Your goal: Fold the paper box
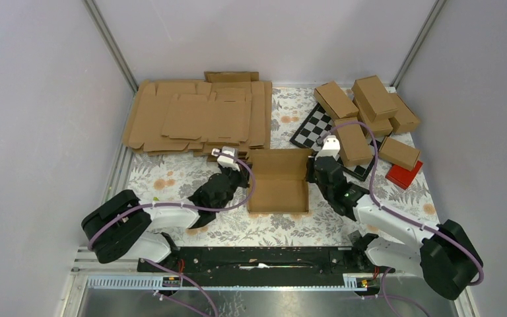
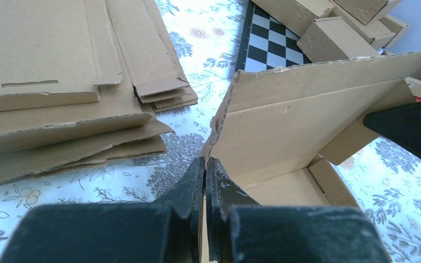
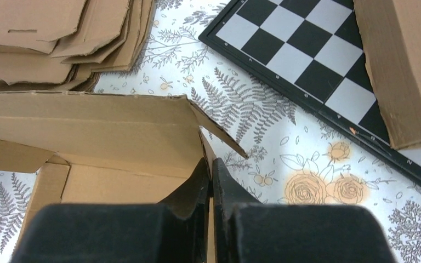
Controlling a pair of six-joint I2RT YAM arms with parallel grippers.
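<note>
The paper box (image 1: 278, 181) is a brown cardboard piece lying open like a tray in the middle of the table, walls raised, back flap standing. My left gripper (image 1: 243, 173) is shut on its left side wall; in the left wrist view the jaws pinch that wall (image 2: 205, 164), with the box's inside (image 2: 285, 120) to their right. My right gripper (image 1: 313, 173) is shut on the right side wall; in the right wrist view the jaws pinch the wall edge (image 3: 209, 164), with the box's inside (image 3: 104, 137) to their left.
A thick pile of flat cardboard blanks (image 1: 198, 115) lies at the back left. Several folded brown cartons (image 1: 370, 109) sit at the back right on and around a chequered board (image 1: 315, 127). A red box (image 1: 404, 174) lies at the right. Grey walls enclose the table.
</note>
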